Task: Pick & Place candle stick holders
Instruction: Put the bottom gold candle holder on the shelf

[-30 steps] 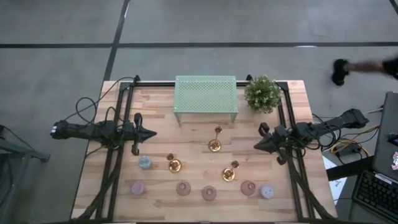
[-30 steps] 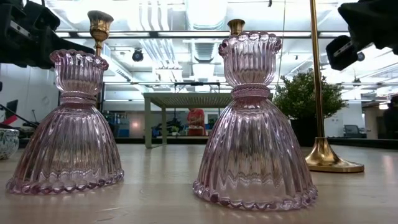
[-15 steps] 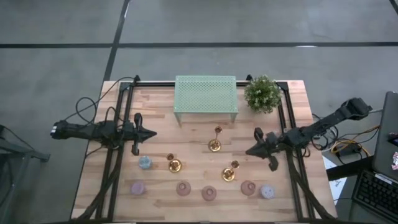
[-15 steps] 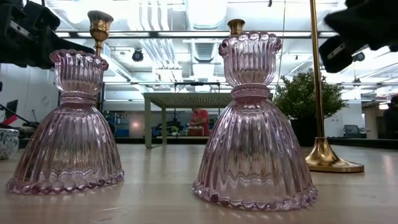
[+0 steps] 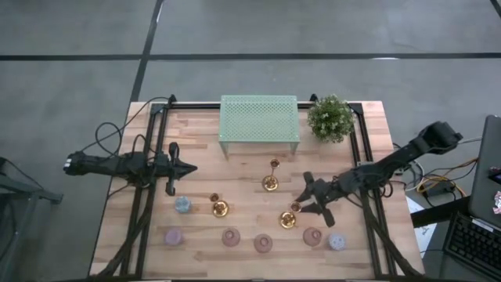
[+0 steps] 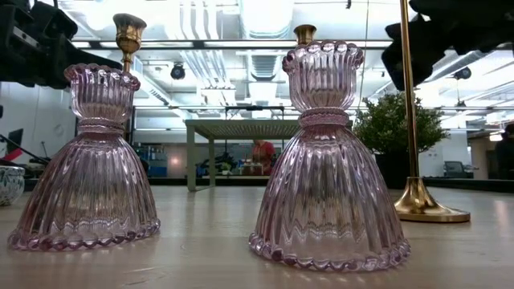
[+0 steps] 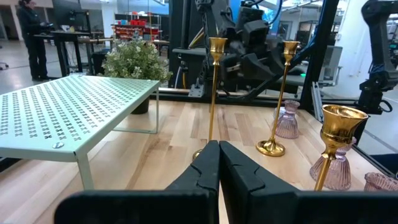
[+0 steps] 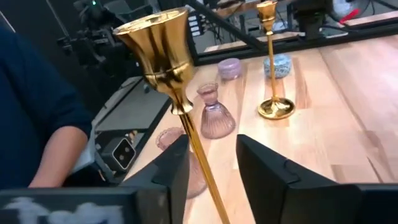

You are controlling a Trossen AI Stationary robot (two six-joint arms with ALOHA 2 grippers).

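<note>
Candlesticks: three gold ones standing mid-table in front of green mesh shelf (image 5: pixel 259 119) — one (image 5: pixel 271 181) near the shelf, one (image 5: pixel 219 207) to the left, one (image 5: pixel 289 218) to the right. Right gripper (image 5: pixel 307 197) swung in from table's right edge over the last second, now at right candlestick's stem (image 8: pixel 198 155), jaws apart and straddling it, not clamped yet. Looks like pre-grasp; closing on stem comes next. Left gripper (image 5: pixel 188 167) unmoved at left side, jaws together, holding nothing. Pink glass holders (image 5: pixel 263 243) along front edge untouched.
</note>
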